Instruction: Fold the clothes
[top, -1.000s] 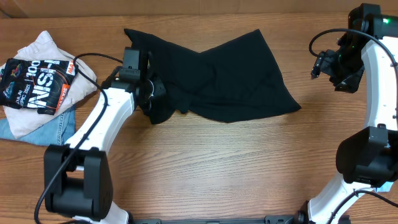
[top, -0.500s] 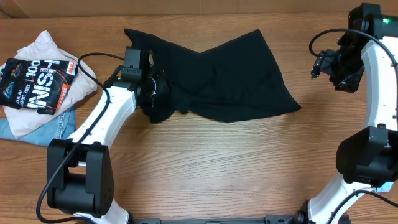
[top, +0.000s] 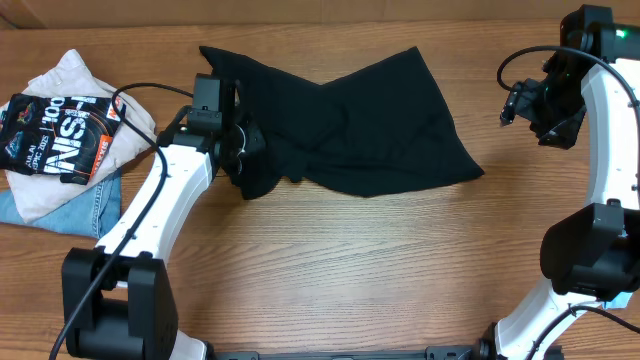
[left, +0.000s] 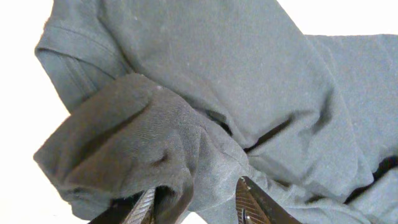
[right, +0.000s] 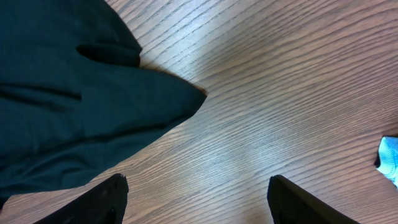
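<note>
Overhead, the black shirt (top: 370, 130) lay rumpled at the far centre, with the left gripper (top: 243, 150) at its left edge. In the left wrist view, its jaws were part open at a thick fold. The right wrist view showed the right gripper (right: 199, 205) wide open and empty; any pull could drag the whole unheld shirt.

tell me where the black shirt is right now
Overhead, the black shirt lies spread across the far middle of the table, right of the clothes pile, its left edge bunched at the left gripper.
</note>
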